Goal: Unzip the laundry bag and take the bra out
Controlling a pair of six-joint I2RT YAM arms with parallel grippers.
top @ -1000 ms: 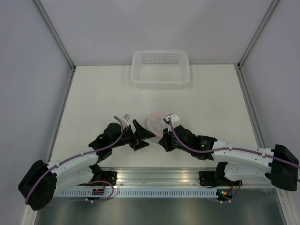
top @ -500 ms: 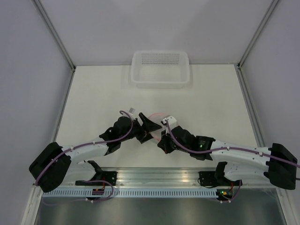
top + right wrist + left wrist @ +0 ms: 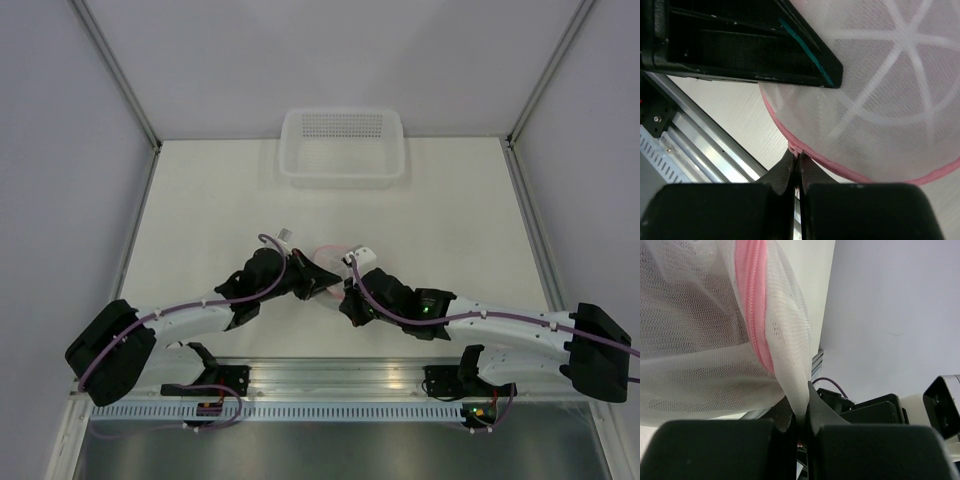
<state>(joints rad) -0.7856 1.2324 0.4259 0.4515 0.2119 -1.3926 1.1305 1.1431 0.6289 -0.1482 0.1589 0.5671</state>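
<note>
One bag (image 3: 328,259) sits near the middle of the counter (image 3: 200,200), closer to its near edge than its far one, and we see it gripped from two sides. The left fingers (image 3: 804,415) are closed tight on a fold of white mesh just beside the pink zipper (image 3: 753,300). The right fingers (image 3: 796,169) are pinched shut on that zipper at the bag's rim. A basket (image 3: 342,172) stands at the middle of the far edge, well apart from the bag.
</note>
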